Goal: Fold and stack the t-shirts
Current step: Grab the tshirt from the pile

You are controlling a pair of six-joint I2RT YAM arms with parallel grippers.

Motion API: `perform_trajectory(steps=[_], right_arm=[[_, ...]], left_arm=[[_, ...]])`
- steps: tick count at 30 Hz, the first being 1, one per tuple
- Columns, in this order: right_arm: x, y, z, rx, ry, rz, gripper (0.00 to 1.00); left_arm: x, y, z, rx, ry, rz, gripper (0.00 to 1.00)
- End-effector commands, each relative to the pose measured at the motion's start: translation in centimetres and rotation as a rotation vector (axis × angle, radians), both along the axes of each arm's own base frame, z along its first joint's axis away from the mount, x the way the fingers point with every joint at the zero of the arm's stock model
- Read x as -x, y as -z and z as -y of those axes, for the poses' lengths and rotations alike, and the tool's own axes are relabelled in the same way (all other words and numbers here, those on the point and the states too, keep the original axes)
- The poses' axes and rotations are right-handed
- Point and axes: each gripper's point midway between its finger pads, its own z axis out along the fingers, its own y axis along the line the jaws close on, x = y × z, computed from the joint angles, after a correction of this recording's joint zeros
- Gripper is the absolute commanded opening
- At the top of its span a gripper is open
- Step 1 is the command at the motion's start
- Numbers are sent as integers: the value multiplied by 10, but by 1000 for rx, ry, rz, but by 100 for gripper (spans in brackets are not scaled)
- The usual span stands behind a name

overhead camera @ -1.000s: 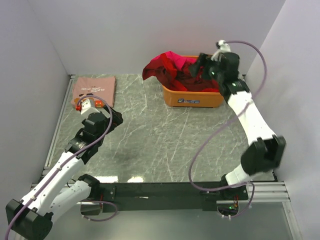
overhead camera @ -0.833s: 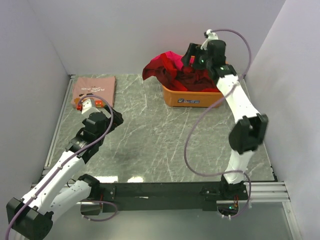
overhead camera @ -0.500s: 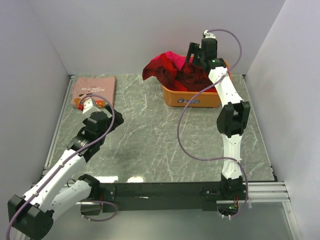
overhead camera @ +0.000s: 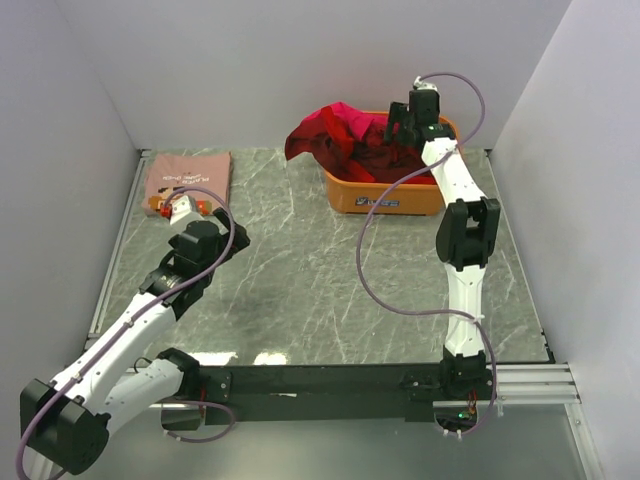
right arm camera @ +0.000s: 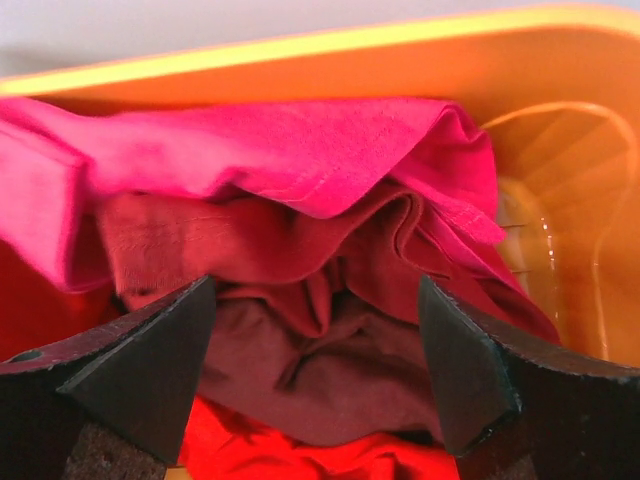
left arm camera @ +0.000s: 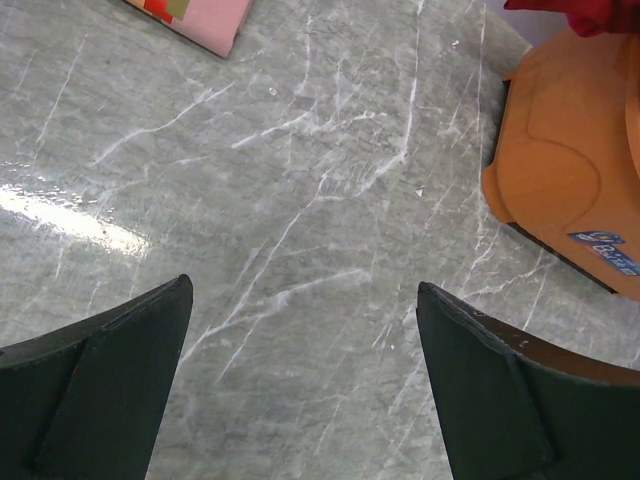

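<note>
While the right fingers point(overhead camera: 395, 128) are held spread wide over the orange tub point(overhead camera: 385, 197), nothing is gripped between them, fwiw. A magenta tee point(right arm camera: 300, 150), a maroon tee point(right arm camera: 330, 370) and a red tee point(right arm camera: 270, 455) are seen bunched up in that tub, right under the tips. The left fingers point(overhead camera: 180, 206) are parted too, empty, hung over the counter point(overhead camera: 330, 270). A pink tee point(overhead camera: 188, 175) is laid folded flat at the far left corner, just beyond them.

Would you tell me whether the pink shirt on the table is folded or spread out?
Folded: the pink shirt lies as a neat, flat rectangle with its print facing up.
</note>
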Motion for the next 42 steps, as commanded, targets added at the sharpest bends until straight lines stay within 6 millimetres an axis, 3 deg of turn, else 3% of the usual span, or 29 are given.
perform_trajectory(steps=[1, 6, 9, 12, 13, 15, 17, 18, 20, 21, 24, 30, 42], right_arm=[[-9, 14, 4, 19, -34, -8, 87], [-22, 24, -11, -34, -91, 14, 84], [-28, 26, -18, -79, -97, 30, 73], [-27, 19, -18, -93, -79, 44, 34], [-25, 14, -16, -90, -69, 52, 15], [-21, -5, -7, -74, -35, 90, 0], [-18, -25, -4, -62, -21, 127, 0], [-11, -48, -1, -55, -16, 161, 0], [-4, -73, 0, -51, -21, 196, 0], [6, -100, 0, -52, -27, 239, 0], [30, -152, 2, -54, -32, 326, 0], [78, -239, 8, -58, -38, 497, 0], [132, -356, 43, 30, 87, 719, 0]], left_arm=[[-8, -16, -1, 2, -9, 50, 99], [-9, -12, 0, 2, -9, 41, 99], [-9, -11, 0, -2, -11, 33, 100], [-9, -11, -1, -7, -16, 29, 100], [-9, -11, -1, -8, -16, 28, 100], [-9, -12, -2, -7, -19, 32, 99], [-8, -14, -1, -2, -18, 40, 99], [-8, -14, -1, 1, -15, 44, 99], [-8, -16, 0, 5, -12, 51, 99], [-8, -17, 0, 8, -9, 53, 100], [-7, -18, 0, 9, -6, 57, 99], [-6, -21, 2, 21, 3, 67, 99], [-2, -24, 5, 44, 26, 79, 100]])
